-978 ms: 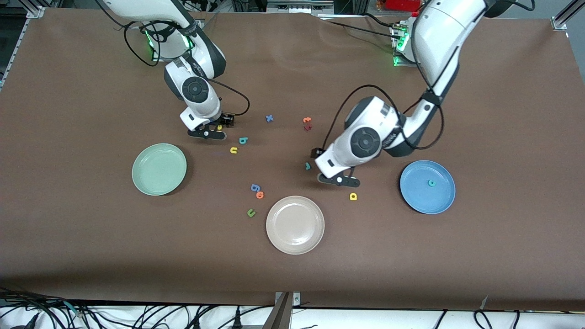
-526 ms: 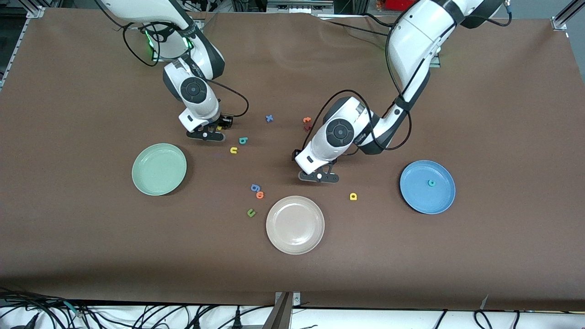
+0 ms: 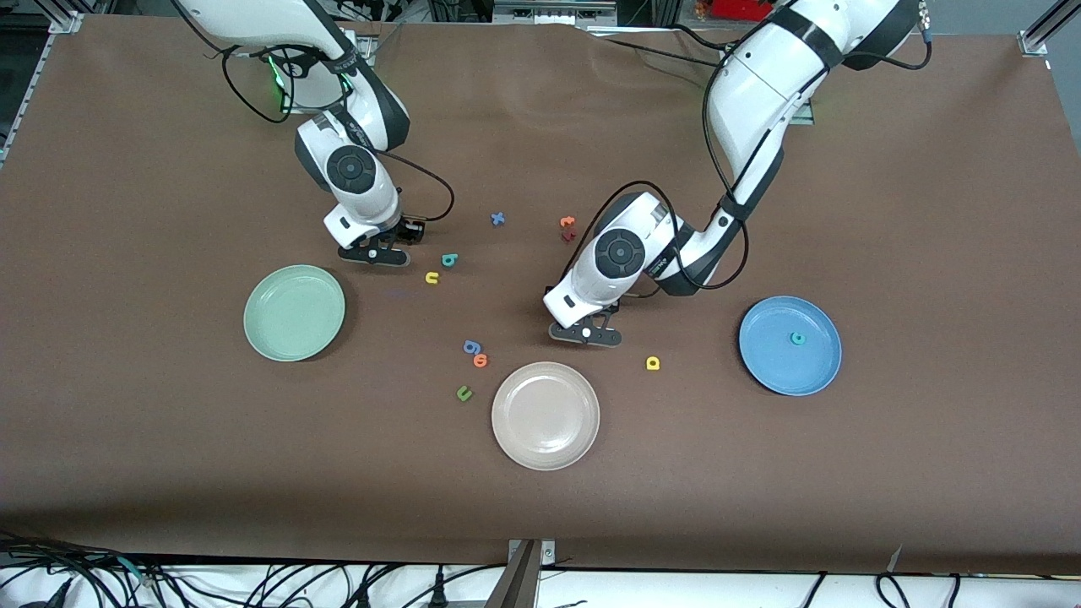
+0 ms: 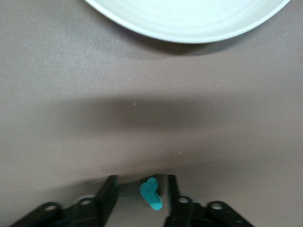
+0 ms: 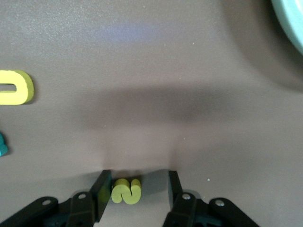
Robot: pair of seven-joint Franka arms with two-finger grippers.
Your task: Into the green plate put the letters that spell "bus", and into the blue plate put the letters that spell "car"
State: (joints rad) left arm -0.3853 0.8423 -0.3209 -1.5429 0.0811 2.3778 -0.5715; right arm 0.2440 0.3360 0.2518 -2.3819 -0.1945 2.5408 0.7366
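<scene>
Readable characters are limited to the loose foam letters.

- Teal "b" (image 3: 449, 260) and yellow "u" (image 3: 431, 278): on the table, side by side, near the green plate (image 3: 270, 338).
- Yellow "s" (image 5: 126, 191): on the table between the parted fingers of the right gripper (image 5: 139, 182), touching one finger.
- Teal "r" (image 4: 151, 193): on the table between the parted fingers of the left gripper (image 4: 142, 182).
- Teal "c" (image 3: 796, 339): in the blue plate (image 3: 764, 363).
- Yellow "a" (image 3: 652, 363): on the table between the blue plate and the beige plate (image 3: 524, 447).
- Blue "x" (image 3: 497, 219): mid-table, farther from the front camera than the "b".
- Blue "g" (image 3: 471, 347), orange "o" (image 3: 480, 361), green "u" (image 3: 464, 393): clustered beside the beige plate, toward the right arm's end.
- Orange letter (image 3: 567, 222) and dark red letter (image 3: 568, 236): touching, not legible.
</scene>
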